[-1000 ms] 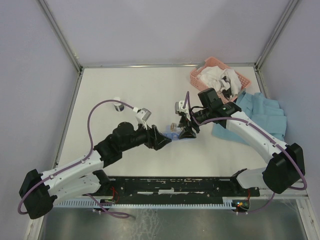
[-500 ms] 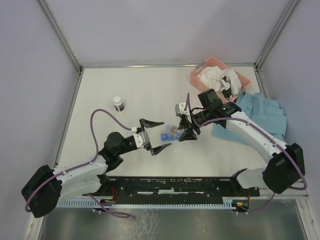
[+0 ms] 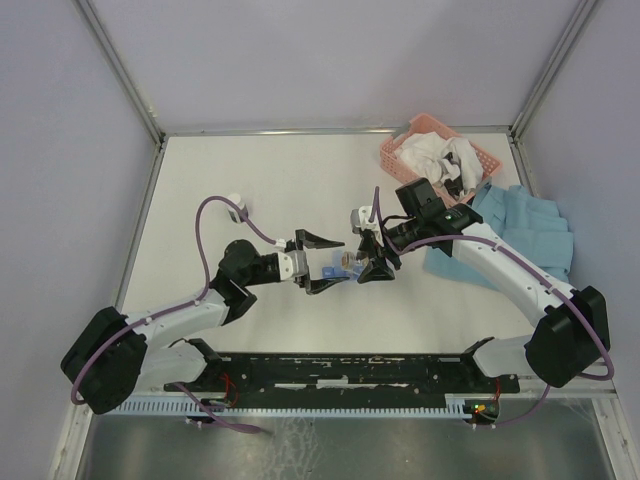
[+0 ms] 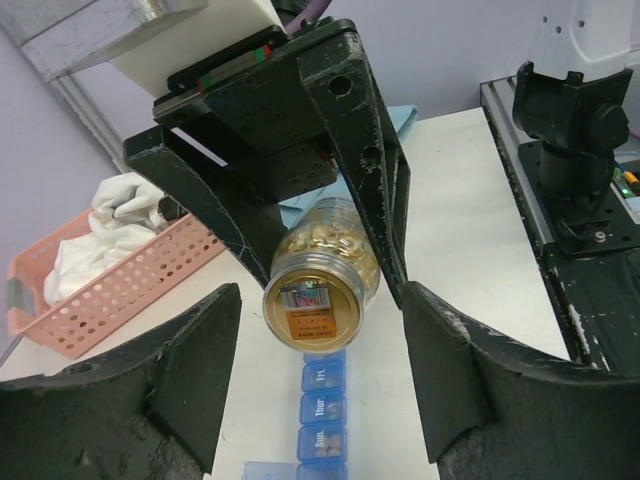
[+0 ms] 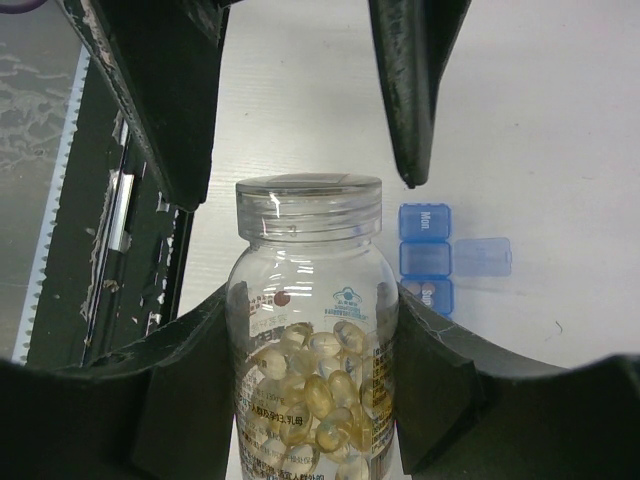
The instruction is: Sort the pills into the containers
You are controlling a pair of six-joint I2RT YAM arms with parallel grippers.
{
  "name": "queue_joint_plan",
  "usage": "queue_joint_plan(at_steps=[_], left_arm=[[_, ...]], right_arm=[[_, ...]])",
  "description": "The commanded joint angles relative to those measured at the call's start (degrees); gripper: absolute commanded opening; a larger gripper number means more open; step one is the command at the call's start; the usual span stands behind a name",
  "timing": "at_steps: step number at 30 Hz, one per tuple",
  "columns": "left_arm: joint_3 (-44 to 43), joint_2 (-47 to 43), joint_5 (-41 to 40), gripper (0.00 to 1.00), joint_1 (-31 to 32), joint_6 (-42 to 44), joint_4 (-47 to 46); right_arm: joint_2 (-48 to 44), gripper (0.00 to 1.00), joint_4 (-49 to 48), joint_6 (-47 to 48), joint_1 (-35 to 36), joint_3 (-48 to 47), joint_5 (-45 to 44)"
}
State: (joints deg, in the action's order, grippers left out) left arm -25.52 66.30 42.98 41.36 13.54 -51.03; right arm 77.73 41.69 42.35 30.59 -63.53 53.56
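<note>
My right gripper (image 3: pixel 372 262) is shut on a clear bottle (image 3: pixel 349 258) of pale yellow capsules, held level over the table with its lid on. The right wrist view shows the bottle (image 5: pixel 310 350) clamped between both pads. The blue pill-organiser strip (image 3: pixel 329 272) lies under the bottle's cap end; one lid (image 5: pixel 480 257) stands open. Small whitish pills (image 4: pixel 322 441) lie in the "Sun." compartment of the strip (image 4: pixel 322 385). My left gripper (image 3: pixel 342 262) is open, its fingers either side of the capped end of the bottle (image 4: pixel 320 290) without touching it.
A pink basket (image 3: pixel 437 155) with white cloth sits at the back right, also in the left wrist view (image 4: pixel 110 290). A blue cloth (image 3: pixel 530 230) lies right of it. A small white-capped bottle (image 3: pixel 234 202) stands at the left. The black rail (image 3: pixel 350 370) runs along the near edge.
My left arm drew back from the strip and opened, then swung forward again; its open fingers now flank the bottle's cap. The right arm and bottle have stayed put.
</note>
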Motion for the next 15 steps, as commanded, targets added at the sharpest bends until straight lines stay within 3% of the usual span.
queue_joint_plan(at_steps=[1,15], left_arm=[[-2.3,0.5,3.1,0.70,-0.1,0.1,-1.4],[-2.8,2.0,3.1,0.58,-0.1,-1.2,-1.3]], right_arm=[[-1.3,0.01,-0.1,1.0,0.0,-1.2,2.2],[-1.0,0.01,-0.1,1.0,-0.1,-1.3,2.1]])
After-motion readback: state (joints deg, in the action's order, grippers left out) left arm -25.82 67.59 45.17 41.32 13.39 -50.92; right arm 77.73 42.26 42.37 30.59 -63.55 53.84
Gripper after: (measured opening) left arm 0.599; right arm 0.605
